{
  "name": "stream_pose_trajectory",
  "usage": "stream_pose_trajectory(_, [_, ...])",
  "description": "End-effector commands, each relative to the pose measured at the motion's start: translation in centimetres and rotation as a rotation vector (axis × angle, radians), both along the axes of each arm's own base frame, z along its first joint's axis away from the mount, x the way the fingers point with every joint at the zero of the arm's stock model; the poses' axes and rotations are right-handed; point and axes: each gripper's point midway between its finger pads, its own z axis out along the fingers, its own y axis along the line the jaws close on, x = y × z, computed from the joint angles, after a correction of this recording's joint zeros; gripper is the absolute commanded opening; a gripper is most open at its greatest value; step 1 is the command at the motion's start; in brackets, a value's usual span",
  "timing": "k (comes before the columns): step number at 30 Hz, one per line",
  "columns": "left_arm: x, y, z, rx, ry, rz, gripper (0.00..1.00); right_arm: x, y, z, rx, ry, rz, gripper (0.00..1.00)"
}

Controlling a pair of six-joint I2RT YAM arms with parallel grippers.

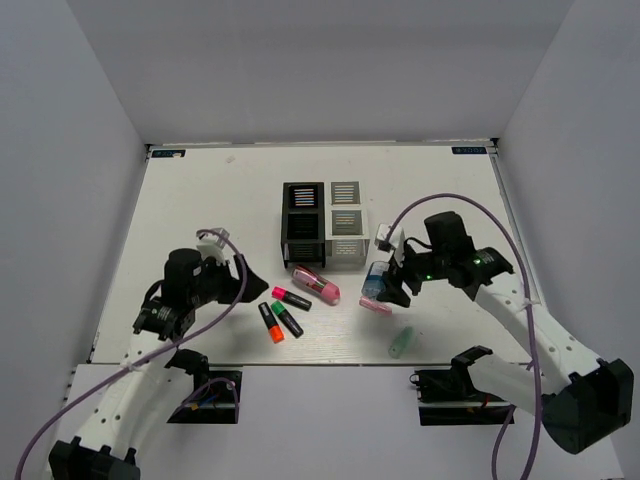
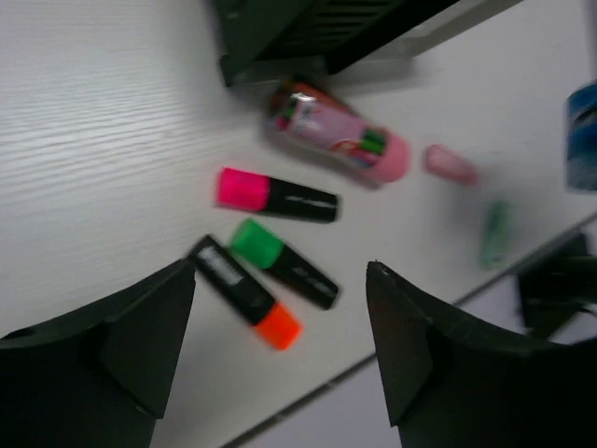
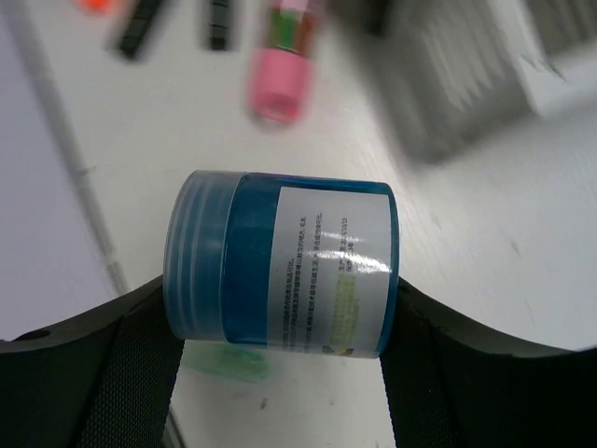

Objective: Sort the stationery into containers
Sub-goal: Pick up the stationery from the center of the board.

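1. Containers: the block of four slotted bins [image 1: 304,248] stood near the middle of the bench. The two black bins were on the side toward the left edge and the two white-grey bins on the side toward the right edge, and all four walls touched.
2. Right gripper [image 1: 386,289]: its fingers were clamped on the blue-white roll [image 3: 280,266], one on each side. It hung just beside the near white-grey bin, on the side toward the right edge. The roll was held sideways, its printed label facing the wrist camera and its ribbed blue lid at one end.
3. Left gripper [image 1: 252,280]: its jaws were spread wide with nothing between them. It was poised toward the left edge, near the highlighters but apart from them.
4. Highlighters: all three lay flat between the block and the near edge.
   - The pink highlighter [image 1: 291,298] lay nearest the block, its coloured end toward the left edge.
   - The green highlighter [image 1: 287,317] and the orange highlighter [image 1: 271,322] lay side by side just beyond it, the orange tip pointing toward the near edge.
5. Pink capsule case [image 1: 316,285]: it lay on its side, slanted, just on the near side of the black bin, close to the pink highlighter.
6. Small pink piece [image 1: 376,306]: it rested on the bench at the right gripper's near side.
7. Pale-green tube [image 1: 400,342]: it lay alone close to the near edge, right of centre and apart from the other items.
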Motion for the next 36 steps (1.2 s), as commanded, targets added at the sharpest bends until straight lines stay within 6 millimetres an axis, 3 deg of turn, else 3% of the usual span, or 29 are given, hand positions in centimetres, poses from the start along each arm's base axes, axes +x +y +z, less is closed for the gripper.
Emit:
stream_pose_trajectory(1, [-0.6,-5.0,5.5,-0.275,0.034,-0.16,0.87,-8.8,3.1,6.2,0.288,0.063,0.497,0.0])
stream_pose_trajectory(2, [-0.3,-5.9,6.4,-0.333,0.058,-0.161,0.99,-8.9,3.7,6.4,0.326,0.011,0.609,0.0])
stream_pose_trajectory(3, [-0.3,-6.7,7.7,-0.373,0.045,-0.199,0.99,-8.6,4.2,7.5,0.345,-0.039,0.644,0.0])
stream_pose_trajectory(5, [-0.4,-8.5,7.8,-0.419,0.123,-0.221,1.0,-8.1,5.4,8.9,0.409,-0.113,0.723,0.0])
stream_pose_trajectory(6, [-0.3,-9.3,9.0,-0.429,0.104,-0.232,1.0,-8.0,5.7,9.4,0.418,-0.122,0.749,0.0])
stream_pose_trajectory(7, [-0.4,-10.2,8.4,-0.42,0.146,-0.242,1.0,-7.8,6.1,10.1,0.423,-0.207,0.808,0.0])
stream_pose_trajectory(11, [-1.1,-13.6,9.9,-0.456,0.174,-0.3,1.0,-6.9,7.1,9.3,0.38,-0.212,0.791,0.0])
stream_pose_trajectory(12, [-0.9,-14.3,9.9,-0.458,0.168,-0.312,1.0,-4.8,8.1,9.9,0.373,-0.319,0.765,0.0])
stream_pose_trajectory(13, [-1.9,-15.5,10.2,-0.46,0.169,-0.359,1.0,-4.6,8.1,8.8,0.357,-0.309,0.749,0.0])
stream_pose_trajectory(19, [-2.2,-18.7,9.7,-0.427,0.159,-0.377,1.0,-2.6,8.7,8.1,0.301,-0.336,0.638,0.0])
stream_pose_trajectory(27, [-1.8,-21.4,9.0,-0.442,0.165,-0.365,1.0,-2.2,9.3,7.8,0.314,-0.334,0.59,0.0])
stream_pose_trajectory(30, [-1.4,-22.2,9.6,-0.469,0.143,-0.362,1.0,-2.1,9.6,7.6,0.314,-0.324,0.573,0.0])
stream_pose_trajectory(36, [-0.1,-22.5,9.8,-0.475,0.12,-0.31,0.87,-2.2,9.7,7.6,0.311,-0.342,0.561,0.0])
